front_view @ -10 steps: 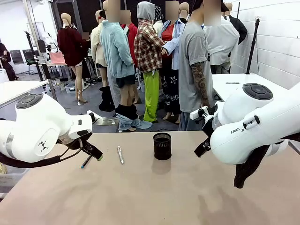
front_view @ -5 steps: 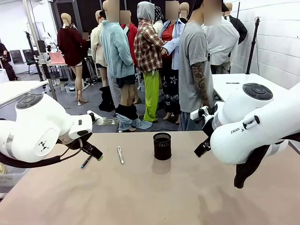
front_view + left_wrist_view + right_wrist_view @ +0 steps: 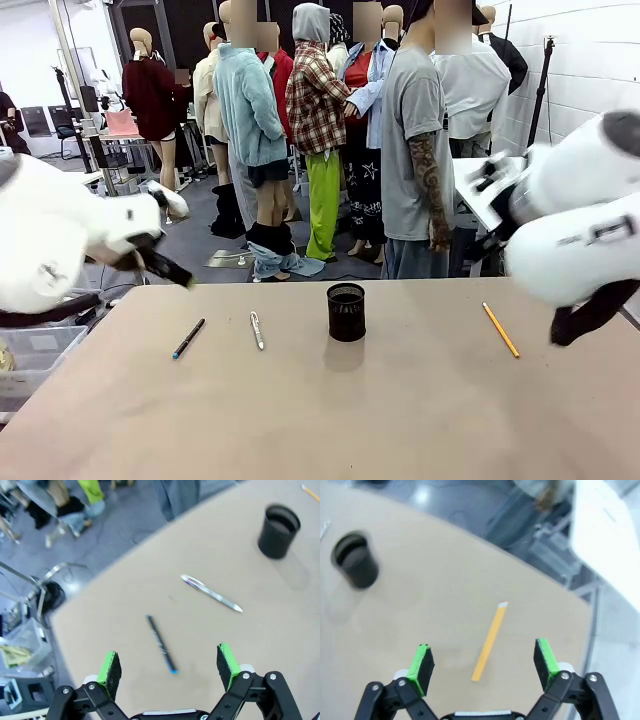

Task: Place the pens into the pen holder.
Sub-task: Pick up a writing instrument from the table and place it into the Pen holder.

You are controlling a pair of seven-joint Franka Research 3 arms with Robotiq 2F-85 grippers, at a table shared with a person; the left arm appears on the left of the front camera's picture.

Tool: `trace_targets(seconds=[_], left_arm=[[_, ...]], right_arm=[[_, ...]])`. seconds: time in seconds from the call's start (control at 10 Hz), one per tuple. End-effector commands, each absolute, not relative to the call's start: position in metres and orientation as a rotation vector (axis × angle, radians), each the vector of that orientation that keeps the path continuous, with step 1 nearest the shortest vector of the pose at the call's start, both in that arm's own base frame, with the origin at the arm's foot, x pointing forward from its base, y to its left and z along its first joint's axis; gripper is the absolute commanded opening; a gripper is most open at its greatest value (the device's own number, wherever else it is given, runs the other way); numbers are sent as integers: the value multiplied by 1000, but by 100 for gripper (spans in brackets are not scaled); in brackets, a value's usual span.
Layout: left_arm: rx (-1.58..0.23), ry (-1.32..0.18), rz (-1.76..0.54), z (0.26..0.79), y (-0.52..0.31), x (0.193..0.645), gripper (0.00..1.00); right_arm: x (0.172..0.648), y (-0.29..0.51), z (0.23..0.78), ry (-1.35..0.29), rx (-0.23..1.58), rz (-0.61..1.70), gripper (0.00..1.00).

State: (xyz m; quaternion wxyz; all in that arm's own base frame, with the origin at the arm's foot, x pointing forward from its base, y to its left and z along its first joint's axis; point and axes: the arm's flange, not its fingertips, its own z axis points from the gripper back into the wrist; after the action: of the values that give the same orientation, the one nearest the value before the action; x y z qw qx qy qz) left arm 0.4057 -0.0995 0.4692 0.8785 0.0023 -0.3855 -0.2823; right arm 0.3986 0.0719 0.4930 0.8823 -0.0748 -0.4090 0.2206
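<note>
left gripper [image 3: 168, 665] gapes wide above the dark teal-tipped pen [image 3: 161, 643]; right gripper [image 3: 482, 661] gapes wide above the orange pen [image 3: 490, 641]; silver pen [image 3: 257, 330] lies near the mesh pen holder [image 3: 346, 312].

Tan table [image 3: 300, 420]; person [image 3: 412, 130] standing beyond

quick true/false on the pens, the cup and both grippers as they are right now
1. The dark pen, the silver pen and the orange pen all lie on the table, none in the pen holder. True.
2. The orange pen lies between the other two pens. False: it lies alone on the robot's right side of the pen holder.
3. The left gripper is open and holds nothing. True.
4. The right gripper is shut on the orange pen. False: it is open, and the pen lies on the table below it.
5. The pen holder is tipped on its side. False: it stands upright.
</note>
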Motion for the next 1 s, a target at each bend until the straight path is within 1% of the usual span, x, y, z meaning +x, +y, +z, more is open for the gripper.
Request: trace_targets(seconds=[0.0, 0.1, 0.2, 0.4, 0.6, 0.7, 0.8, 0.9], left_arm=[[54, -934, -590, 506, -29, 361, 100], [140, -962, -496, 522, 11, 335, 100], [206, -988, -348, 529, 53, 307, 100], [284, -955, -74, 519, 104, 269, 100], [293, -935, -5, 509, 129, 235, 100], [296, -951, -15, 509, 132, 230, 100], [297, -926, -48, 507, 126, 242, 100], [293, -939, 1, 589, 184, 289, 100]], right_arm=[[344, 25, 511, -950, -300, 245, 100], [316, -7, 528, -994, -339, 155, 100], [285, -36, 538, -1034, -385, 54, 100], [241, -68, 536, -1007, -482, -53, 100], [207, -84, 527, -1019, -488, -156, 100], [204, -85, 524, -1025, -470, -164, 100], [215, -79, 525, -1017, -464, -123, 100], [233, -66, 531, -1021, -441, -37, 100]])
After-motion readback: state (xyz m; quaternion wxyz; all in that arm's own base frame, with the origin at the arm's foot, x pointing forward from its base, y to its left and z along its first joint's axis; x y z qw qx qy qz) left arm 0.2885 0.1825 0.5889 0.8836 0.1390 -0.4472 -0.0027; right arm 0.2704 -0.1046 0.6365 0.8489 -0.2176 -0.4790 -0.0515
